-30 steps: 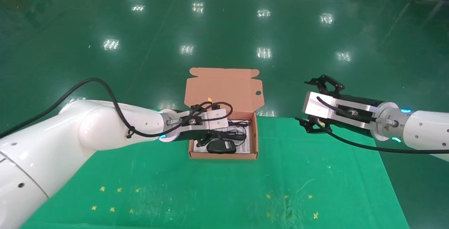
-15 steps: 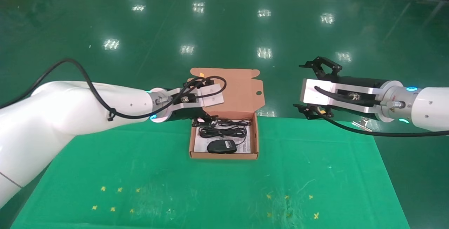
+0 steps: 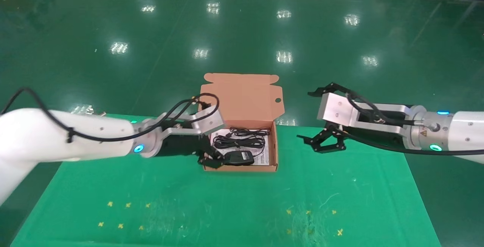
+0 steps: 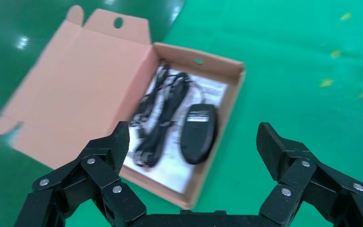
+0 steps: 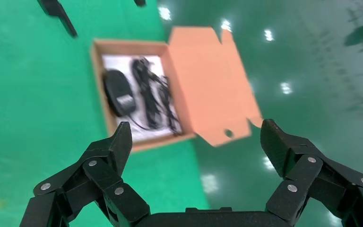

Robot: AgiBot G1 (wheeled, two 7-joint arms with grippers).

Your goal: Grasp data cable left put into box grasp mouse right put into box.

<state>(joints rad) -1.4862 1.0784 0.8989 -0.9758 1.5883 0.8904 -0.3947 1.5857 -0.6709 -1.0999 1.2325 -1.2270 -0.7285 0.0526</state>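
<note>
A glossy dark green floor (image 3: 242, 31) is seen beyond both claws, with ceiling lights mirrored on it. A bright green mat (image 3: 234, 201), marked with small yellow crosses (image 3: 124, 215), is spread beneath them.

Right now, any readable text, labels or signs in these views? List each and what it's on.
None can be read.
White label on the mouse: print too blurred to read.
White leaflet lying in the box: printed lines too small to read.
Warning triangle sticker on the right arm's wrist: a sign only, its symbol too small to make out.
Yellow marks on the green mat: crosses, not text.
</note>
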